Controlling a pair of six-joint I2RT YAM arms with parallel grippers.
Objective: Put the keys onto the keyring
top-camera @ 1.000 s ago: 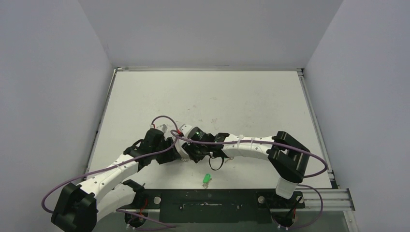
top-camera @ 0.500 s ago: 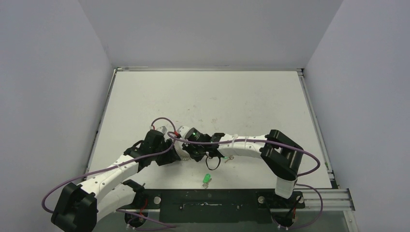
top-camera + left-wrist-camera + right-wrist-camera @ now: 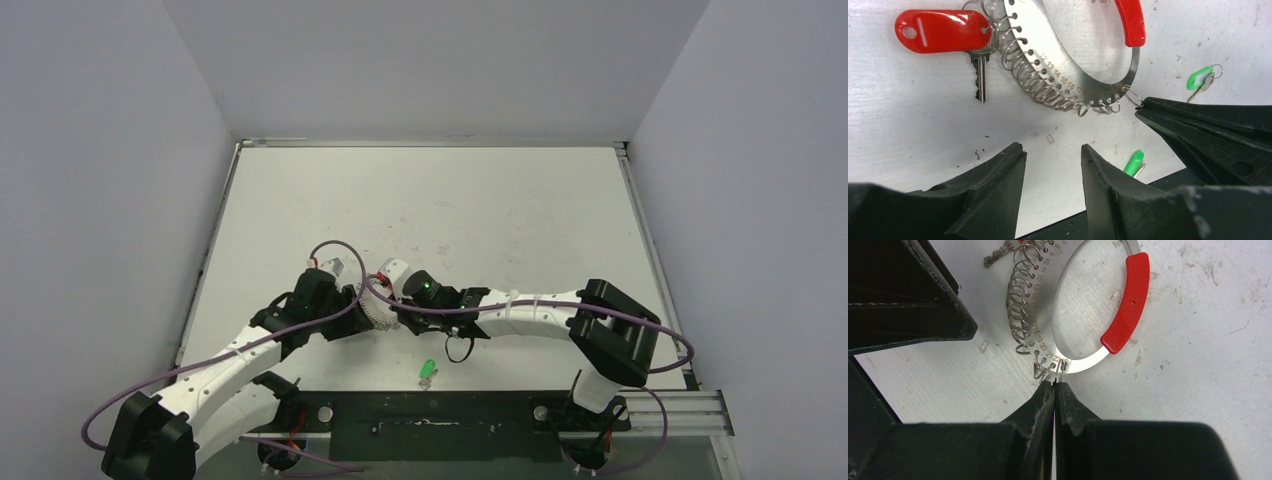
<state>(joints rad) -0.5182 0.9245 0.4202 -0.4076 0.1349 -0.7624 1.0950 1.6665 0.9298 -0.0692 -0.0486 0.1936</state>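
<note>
The table is bare white, and both arms fold inward to meet near its front middle. Between their wrists lies the keyring, flat on the surface. It is a silvery numbered band with a red sleeve over 1 arc and a row of small wire loops along the other.

Over the last second the right arm has dropped its elbow outward while its gripper has stayed nearly in place. The right gripper, which stood partly parted, has pressed its fingers together. The tips now meet right at the last loops by the band's bare end. Whether a loop is actually nipped between them I cannot tell.

The left gripper has not changed. Its fingers stand apart with nothing between them, hovering near the looped side of the ring.

A red-tagged key already hangs from 1 loop. The 2 green keys are both loose on the table. 1 lies beside the right gripper, and the other lies toward the front edge, where the top view also shows it, unmoved.

So the closing looks like a bid to catch or steady a loop, not a key. Neither green key is threaded yet, and most of the task likely lies ahead.
</note>
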